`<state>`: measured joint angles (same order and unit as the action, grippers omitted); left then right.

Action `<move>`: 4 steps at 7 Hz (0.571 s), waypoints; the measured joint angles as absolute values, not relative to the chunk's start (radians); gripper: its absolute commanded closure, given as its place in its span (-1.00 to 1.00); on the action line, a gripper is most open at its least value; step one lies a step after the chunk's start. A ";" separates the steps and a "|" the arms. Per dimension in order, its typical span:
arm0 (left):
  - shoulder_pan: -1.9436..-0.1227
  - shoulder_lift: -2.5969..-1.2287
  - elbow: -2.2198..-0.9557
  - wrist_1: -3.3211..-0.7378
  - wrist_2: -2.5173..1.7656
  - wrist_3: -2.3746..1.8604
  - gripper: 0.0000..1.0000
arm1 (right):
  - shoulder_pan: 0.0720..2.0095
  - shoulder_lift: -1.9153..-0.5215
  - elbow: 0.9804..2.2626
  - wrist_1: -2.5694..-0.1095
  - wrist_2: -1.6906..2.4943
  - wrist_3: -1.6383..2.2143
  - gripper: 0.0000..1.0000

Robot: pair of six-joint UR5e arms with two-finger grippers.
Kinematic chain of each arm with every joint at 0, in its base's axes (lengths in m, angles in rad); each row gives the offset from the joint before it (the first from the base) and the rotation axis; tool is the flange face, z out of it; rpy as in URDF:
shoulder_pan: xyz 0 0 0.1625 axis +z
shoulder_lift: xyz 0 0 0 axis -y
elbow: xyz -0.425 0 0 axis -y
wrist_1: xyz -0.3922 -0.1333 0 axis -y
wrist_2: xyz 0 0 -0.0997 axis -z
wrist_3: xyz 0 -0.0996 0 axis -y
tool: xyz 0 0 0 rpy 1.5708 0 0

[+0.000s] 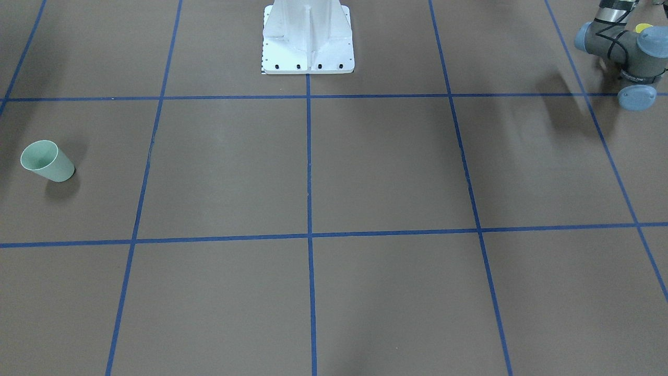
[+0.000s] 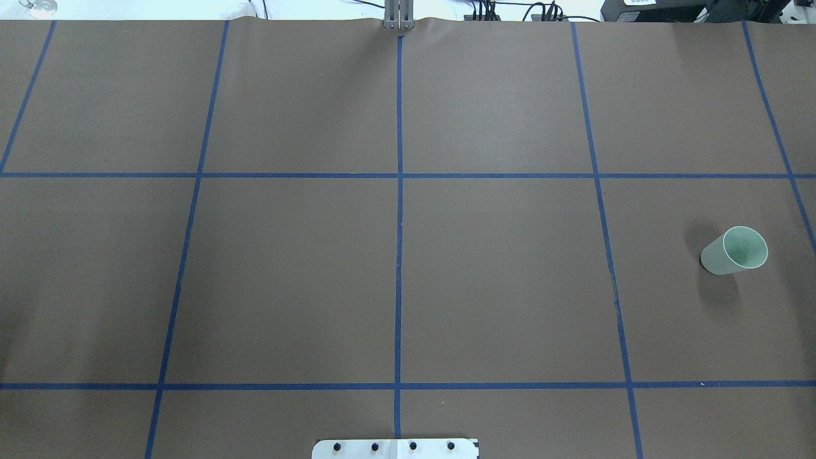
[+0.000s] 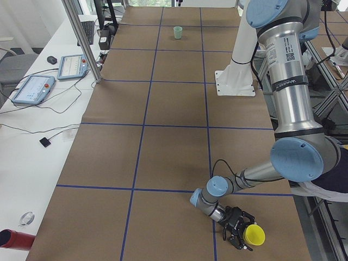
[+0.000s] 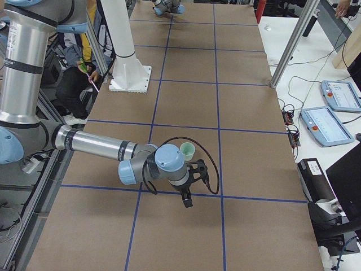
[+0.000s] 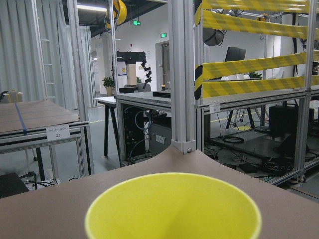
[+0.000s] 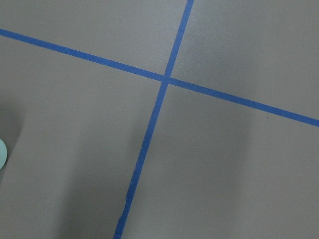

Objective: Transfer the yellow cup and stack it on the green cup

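The brown table spreads around the white robot base. Far out on the base's left side, the left arm reaches low, and the left gripper sits right at the yellow cup. I cannot tell whether it has closed on the cup. Well out to the base's right, the right gripper hangs near the upright green cup, and it is wide open. This looks like the pick-up step. Next it needs a firm hold, a lift and a long carry past the base.

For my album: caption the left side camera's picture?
Left claw at the yellow cup, green cup far across the table.
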<state>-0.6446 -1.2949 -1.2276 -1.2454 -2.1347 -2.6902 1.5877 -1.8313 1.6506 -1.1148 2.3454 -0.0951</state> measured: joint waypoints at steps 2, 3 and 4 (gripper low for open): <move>-0.643 -1.295 -1.220 -1.247 -2.135 -2.689 0.45 | 1.588 -1.831 1.651 -1.115 2.345 -0.095 -1.00; -0.641 -1.295 -1.220 -1.249 -2.135 -2.681 0.45 | 1.588 -1.830 1.651 -1.115 2.345 -0.095 -1.00; -0.640 -1.296 -1.220 -1.251 -2.134 -2.659 0.46 | 1.588 -1.830 1.651 -1.115 2.345 -0.095 -1.00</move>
